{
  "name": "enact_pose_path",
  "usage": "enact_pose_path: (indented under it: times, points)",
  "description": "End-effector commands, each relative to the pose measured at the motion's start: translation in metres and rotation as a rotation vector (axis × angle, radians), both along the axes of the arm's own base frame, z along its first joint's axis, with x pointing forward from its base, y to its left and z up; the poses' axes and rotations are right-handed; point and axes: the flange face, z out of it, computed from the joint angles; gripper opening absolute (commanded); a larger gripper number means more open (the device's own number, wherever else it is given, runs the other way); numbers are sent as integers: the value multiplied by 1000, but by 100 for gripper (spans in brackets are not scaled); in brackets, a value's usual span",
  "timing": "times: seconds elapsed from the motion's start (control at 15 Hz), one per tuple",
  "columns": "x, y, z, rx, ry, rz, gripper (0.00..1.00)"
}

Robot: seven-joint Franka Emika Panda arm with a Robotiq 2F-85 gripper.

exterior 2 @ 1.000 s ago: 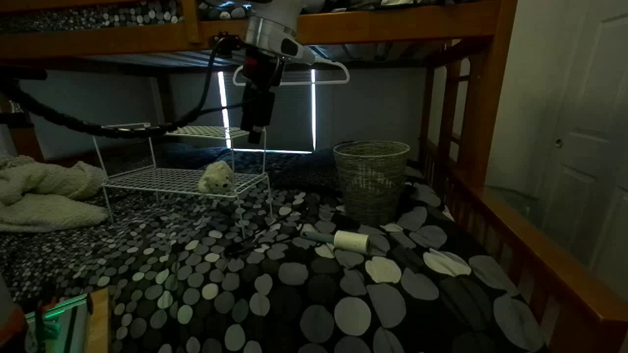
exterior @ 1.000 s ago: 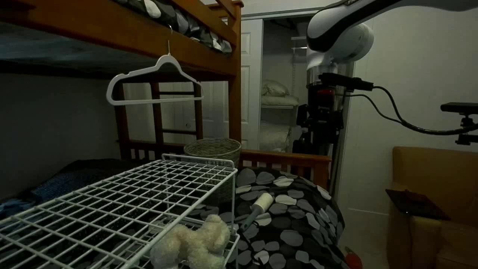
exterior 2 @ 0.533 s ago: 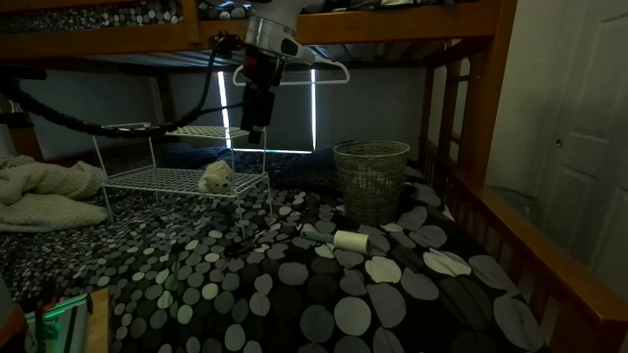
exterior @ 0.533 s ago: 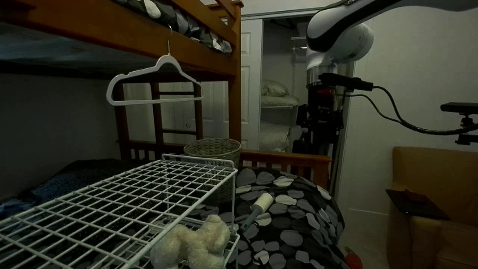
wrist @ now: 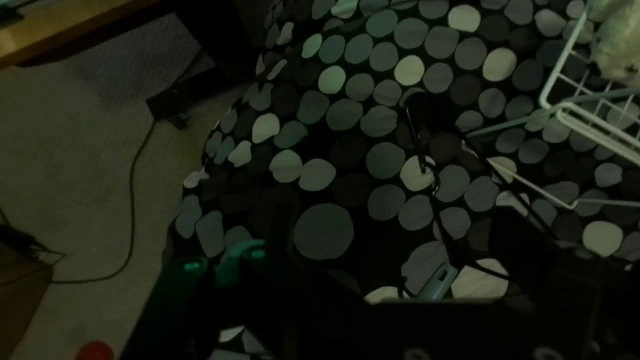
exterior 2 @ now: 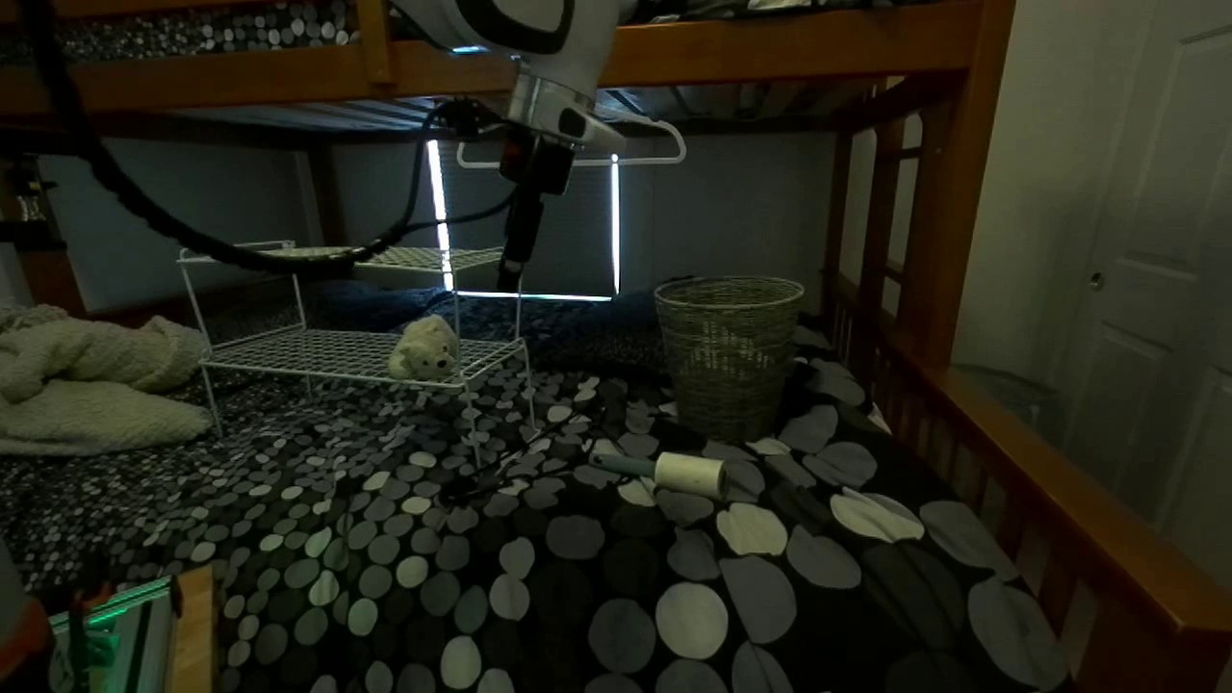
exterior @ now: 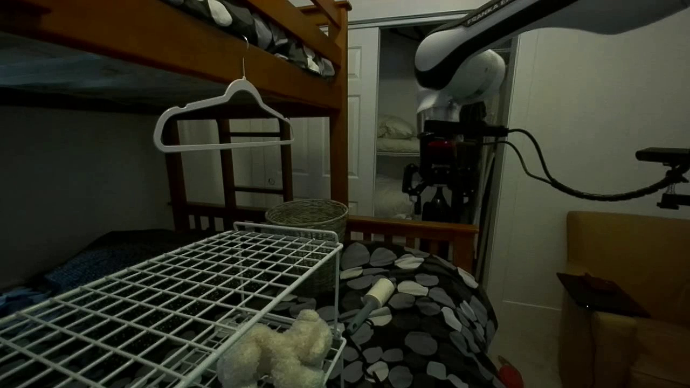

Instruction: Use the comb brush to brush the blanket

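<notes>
The comb brush appears to be a lint roller with a cream head and grey-blue handle; it lies on the bed in both exterior views. In the wrist view only its handle end shows; the dark gripper body hides the rest. The black blanket with white and grey dots spreads under it and also shows in the wrist view. My gripper hangs well above the blanket, pointing down, apart from the roller. In the wrist view my gripper has its fingers wide apart with nothing between them.
A white wire rack holds a cream plush toy. A wicker basket stands behind the roller. A white hanger hangs from the upper bunk. A wooden rail edges the bed. A thin black wire-like item lies on the blanket.
The arm has moved left and slightly lower in an exterior view, and the gripper has turned, so its separate fingers now show there. The roller, rack and basket have not moved.
</notes>
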Motion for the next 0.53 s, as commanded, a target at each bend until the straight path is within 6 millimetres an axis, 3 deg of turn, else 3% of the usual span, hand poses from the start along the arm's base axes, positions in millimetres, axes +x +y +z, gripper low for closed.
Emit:
enact_pose_path:
  times: [0.0,0.47]
  points:
    - [41,21,-36,-79,47,-174,100]
    - [85,33,-121,-354,-32,-412,100]
